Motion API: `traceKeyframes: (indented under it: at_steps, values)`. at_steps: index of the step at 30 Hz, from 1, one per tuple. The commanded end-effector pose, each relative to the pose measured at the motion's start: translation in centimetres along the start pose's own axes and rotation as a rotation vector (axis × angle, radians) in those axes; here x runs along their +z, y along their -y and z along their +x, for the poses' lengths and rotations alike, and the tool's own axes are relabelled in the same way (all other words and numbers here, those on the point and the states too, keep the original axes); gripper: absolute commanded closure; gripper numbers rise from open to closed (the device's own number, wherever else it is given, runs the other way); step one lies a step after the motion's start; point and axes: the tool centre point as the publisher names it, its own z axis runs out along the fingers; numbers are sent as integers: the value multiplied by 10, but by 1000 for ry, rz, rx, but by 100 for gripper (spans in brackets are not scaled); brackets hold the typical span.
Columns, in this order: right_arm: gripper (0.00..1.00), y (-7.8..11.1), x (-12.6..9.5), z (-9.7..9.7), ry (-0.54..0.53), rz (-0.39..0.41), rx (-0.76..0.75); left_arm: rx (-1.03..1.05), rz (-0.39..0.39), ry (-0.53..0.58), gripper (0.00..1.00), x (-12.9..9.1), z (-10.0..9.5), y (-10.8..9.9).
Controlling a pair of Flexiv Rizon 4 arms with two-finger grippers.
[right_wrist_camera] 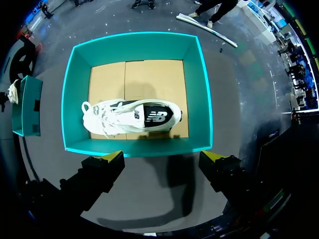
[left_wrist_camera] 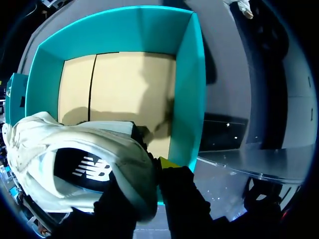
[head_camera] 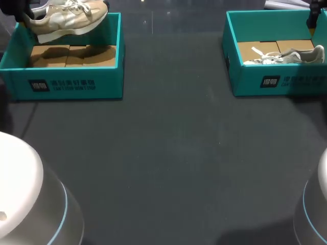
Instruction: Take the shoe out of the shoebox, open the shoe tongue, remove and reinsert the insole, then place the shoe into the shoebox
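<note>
Left gripper [left_wrist_camera: 149,174] is clenched on the heel end of a beige sneaker [head_camera: 66,18], holding it tilted in the air above the left shoebox [head_camera: 71,87]. This teal box sits on the dark counter [head_camera: 168,153], and the sneaker's shadow falls on its cardboard floor. Well apart from the left shoebox, across the counter to its right, a second shoebox [head_camera: 265,84] holds a white sneaker [head_camera: 286,56]. It sits upright on its sole, with its toe pointing back toward the left shoebox. Right gripper [right_wrist_camera: 162,156] hangs above the second shoebox with its fingers spread wide, grasping nothing.
</note>
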Motion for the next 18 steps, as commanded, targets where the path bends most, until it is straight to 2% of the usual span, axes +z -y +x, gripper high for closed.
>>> traceKeyframes:
  at_steps: [1, 18]
  values:
    - [0, 0, 0, 0, 0, 0, 1, -5, -6, -5, 100, -25, 1, 5]
    - [0, 0, 0, 0, 0, 0, 1, -56, -31, -10, 100, -94, 4, -7]
